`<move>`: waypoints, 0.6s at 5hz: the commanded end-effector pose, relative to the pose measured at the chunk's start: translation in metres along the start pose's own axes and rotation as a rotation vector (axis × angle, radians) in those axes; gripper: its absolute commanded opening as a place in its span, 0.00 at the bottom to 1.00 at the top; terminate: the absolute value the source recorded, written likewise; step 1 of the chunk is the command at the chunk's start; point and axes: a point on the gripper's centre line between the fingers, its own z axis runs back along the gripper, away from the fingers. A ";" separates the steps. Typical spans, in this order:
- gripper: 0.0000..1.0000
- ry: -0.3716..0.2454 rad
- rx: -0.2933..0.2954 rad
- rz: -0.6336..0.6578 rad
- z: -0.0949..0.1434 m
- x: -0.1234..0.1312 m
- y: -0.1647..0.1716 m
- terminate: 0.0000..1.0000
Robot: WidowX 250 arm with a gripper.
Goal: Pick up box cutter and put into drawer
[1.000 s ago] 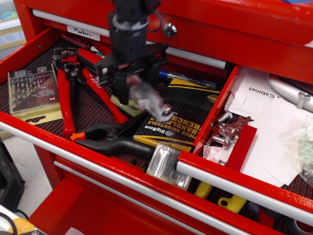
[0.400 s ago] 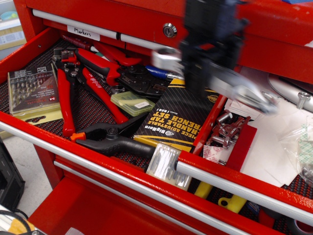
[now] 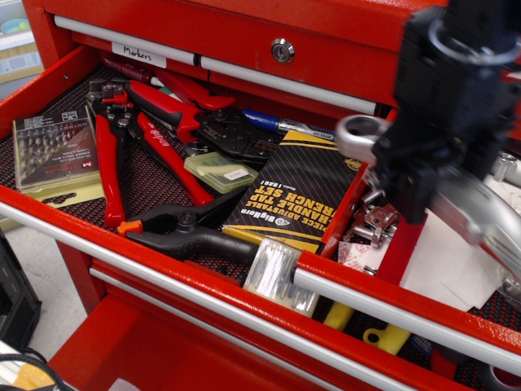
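Red drawer (image 3: 456, 269) under gripper-held (image 3: 431, 175), seemingly, box cutter (image 3: 480, 216)

tool (image 3: 423, 175) grips box cutter (image 3: 480, 216) | above drawer (image 3: 391, 305)

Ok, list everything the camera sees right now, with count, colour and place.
Silver cast-metal box cutter: one, ring loop at left, held above the right drawer.
Red metal right drawer: one, silver pull rail, open.
White paper sheets: several, inside the right drawer.
Loose silver hardware: a small pile, at that drawer's left edge.
Red-handled pliers: at least two, in the wider left drawer.
Black spring clamp with orange tips: one, front of the left drawer.
Black-yellow wrench pack: one, right side of the left drawer.
Drill bit case: one, far left.
Black gripper: one, jaws shut on the cutter.
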 end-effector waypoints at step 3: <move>1.00 -0.098 -0.149 -0.134 0.013 -0.007 -0.004 1.00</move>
